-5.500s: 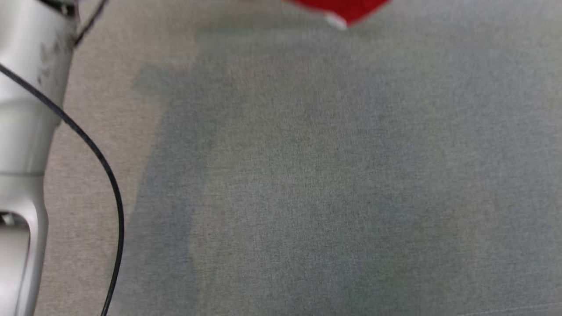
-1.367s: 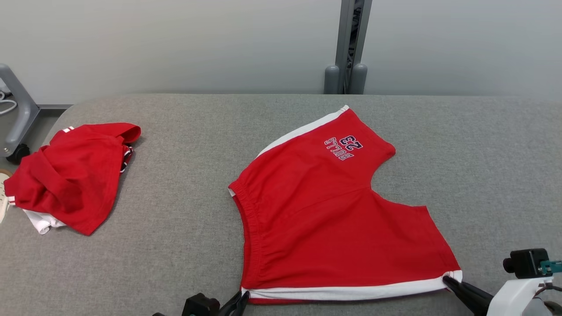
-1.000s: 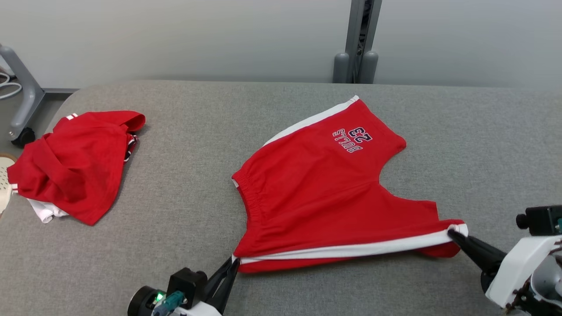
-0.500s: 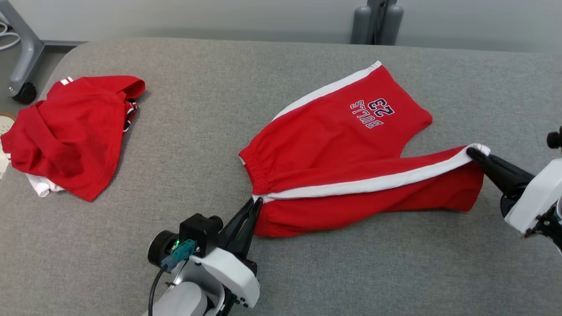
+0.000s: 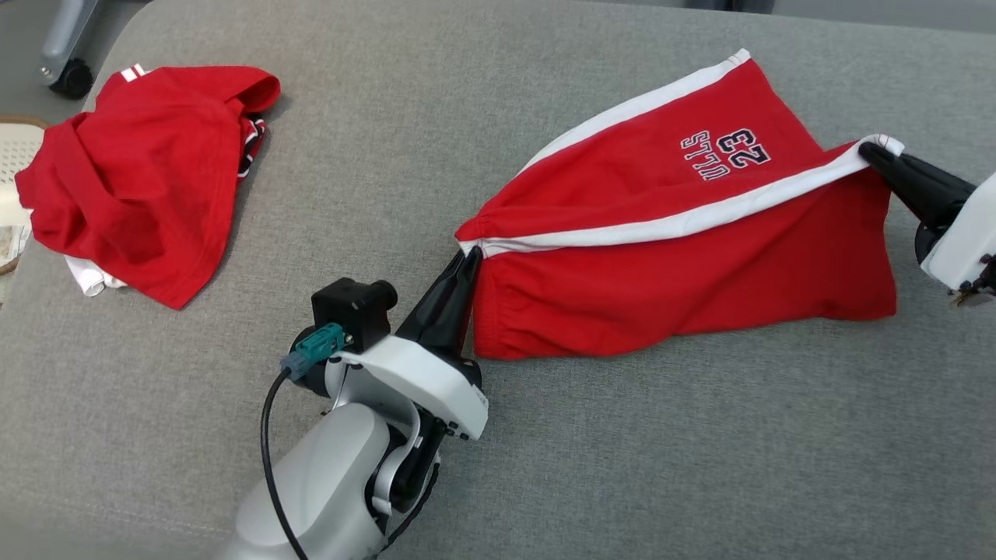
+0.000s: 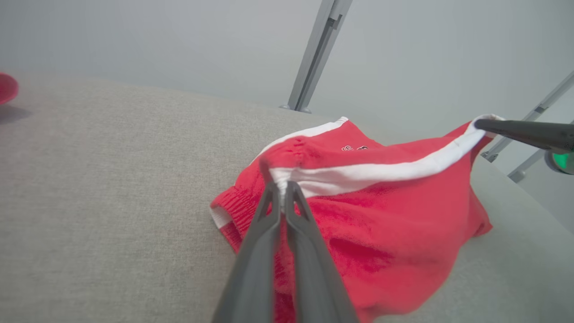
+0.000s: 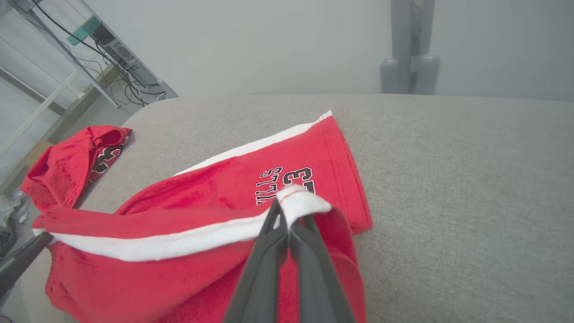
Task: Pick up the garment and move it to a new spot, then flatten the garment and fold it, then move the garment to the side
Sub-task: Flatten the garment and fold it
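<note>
The garment (image 5: 685, 264) is a pair of red shorts with white side stripes and dark lettering, lying on the grey padded table (image 5: 498, 467). Its near leg is lifted and drawn over the far leg. My left gripper (image 5: 470, 253) is shut on the waistband corner at the stripe's end, seen close in the left wrist view (image 6: 281, 185). My right gripper (image 5: 870, 148) is shut on the hem corner of the same stripe, seen in the right wrist view (image 7: 287, 202). The stripe (image 5: 669, 222) stretches taut between both grippers above the table.
A second crumpled red garment (image 5: 148, 175) lies at the table's far left. A pale basket (image 5: 14, 155) and a caster leg (image 5: 66, 54) stand off the left edge. Grey posts (image 7: 408, 67) stand behind the table.
Both grippers have lifted the near edge of the shorts and carried it away from me, over the far leg. The head camera has tilted down toward the table.
</note>
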